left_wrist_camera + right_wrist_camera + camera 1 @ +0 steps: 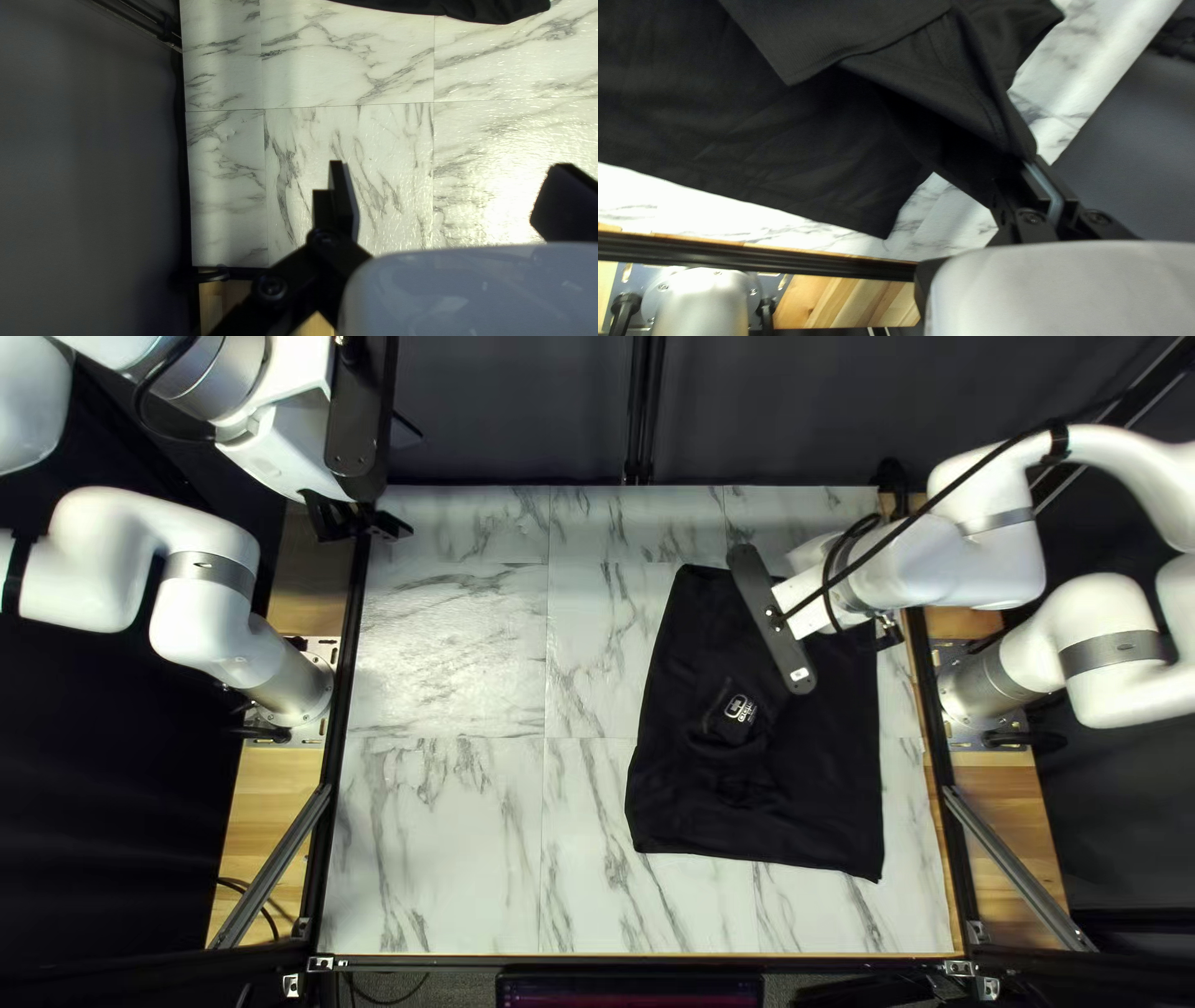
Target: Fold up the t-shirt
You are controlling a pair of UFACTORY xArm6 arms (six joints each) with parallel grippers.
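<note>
Right gripper (1018,167), the nearer, is clamped on a gathered edge of the black t-shirt (815,790), the remainder spread ahead of it on the desk (448,834); left gripper (447,177), fingers apart, stands well apart from the garment.

Holding left arm (293,442) raised at the upper left of the top left view, with left pincer (361,524) spread wide. Reaching inward from the right with bent right arm (996,560) and closed right pincer (888,632).
</note>
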